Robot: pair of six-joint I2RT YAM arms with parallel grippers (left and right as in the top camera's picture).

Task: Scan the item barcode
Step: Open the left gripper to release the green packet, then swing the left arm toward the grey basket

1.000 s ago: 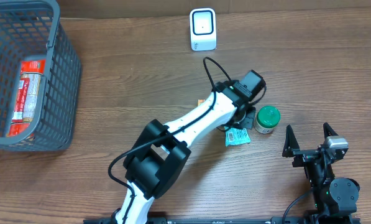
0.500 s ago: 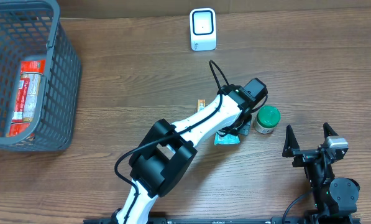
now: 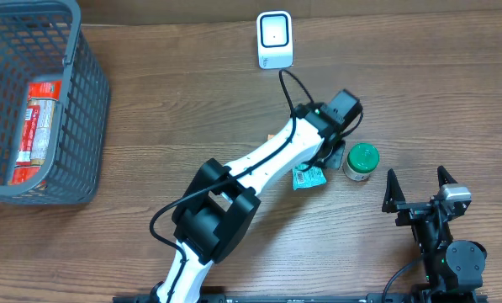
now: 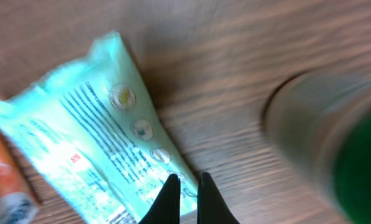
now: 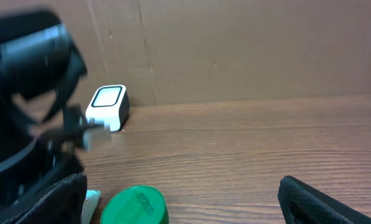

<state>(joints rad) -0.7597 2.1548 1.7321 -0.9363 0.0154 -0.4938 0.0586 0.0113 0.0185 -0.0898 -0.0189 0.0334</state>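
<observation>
My left gripper is pinched shut on the near edge of the teal packet, which lies on the wooden table ahead of my fingertips. A green-lidded jar sits just right of them, the white scanner well beyond. My right gripper stands wide, holding nothing

Left gripper tips nearly together, pinching the lower edge of the mint-green packet on the wood tabletop. Orange wrapper touches the packet's left side. Blurred green-lidded jar at right.
</observation>
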